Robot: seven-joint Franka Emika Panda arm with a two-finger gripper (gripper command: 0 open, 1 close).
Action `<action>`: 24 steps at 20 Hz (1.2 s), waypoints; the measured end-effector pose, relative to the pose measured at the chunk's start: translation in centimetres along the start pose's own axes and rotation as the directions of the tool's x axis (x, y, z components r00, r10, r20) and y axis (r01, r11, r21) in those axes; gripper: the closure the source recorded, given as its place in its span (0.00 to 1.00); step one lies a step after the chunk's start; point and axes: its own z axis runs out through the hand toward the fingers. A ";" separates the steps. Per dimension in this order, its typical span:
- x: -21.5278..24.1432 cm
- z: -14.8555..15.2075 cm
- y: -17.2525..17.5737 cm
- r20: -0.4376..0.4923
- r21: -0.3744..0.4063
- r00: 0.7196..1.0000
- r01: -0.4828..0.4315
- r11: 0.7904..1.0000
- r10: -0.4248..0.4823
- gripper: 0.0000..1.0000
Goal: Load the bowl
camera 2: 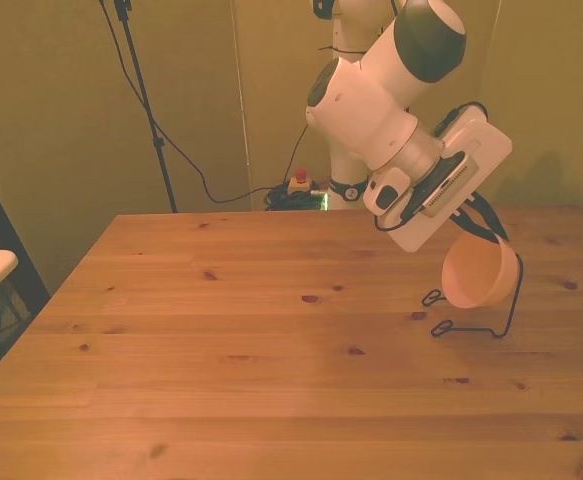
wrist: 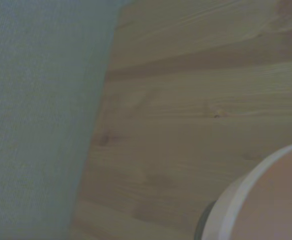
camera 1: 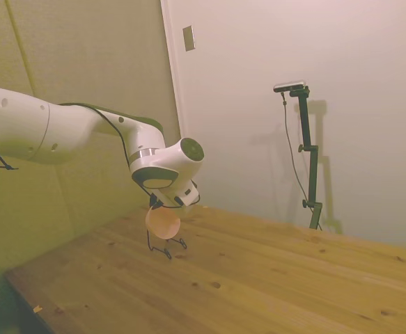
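Bowl (camera 2: pixel 479 276), pale peach and plain, is held tipped on its side at the thin black wire rack (camera 2: pixel 501 318), at the right of the front view, a little above mid-height; its open mouth faces the front view's left and its rim is close to the rack's upright loop. The rack's small curled feet rest on the wooden counter (camera 2: pixel 271 340). In the side view the bowl (camera 1: pixel 162 221) shows as a round disc left of centre, held above the counter (camera 1: pixel 258 278) by the pincer, at the rack (camera 1: pixel 166 247), whose legs touch the boards just beneath it. The pincer (camera 2: pixel 471 228) hangs right over the bowl's upper edge, close against it, at the end of the white arm (camera 2: pixel 381 100); its fingers are closed on the bowl's rim. From the wrist camera, a blurred curve of the bowl's pale rim (wrist: pixel 246 200) fills one corner, with counter planks (wrist: pixel 196 100) beyond and a grey-green wall panel (wrist: pixel 35 110) along one side.
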 end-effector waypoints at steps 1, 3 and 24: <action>0.1 0.1 0.2 0.001 0.011 1.000 0.000 1.000 0.000 1.00; 0.2 0.3 0.6 0.003 0.031 1.000 0.001 1.000 -0.001 1.00; 1.4 2.9 3.2 0.012 0.060 0.999 -0.032 0.998 0.032 0.00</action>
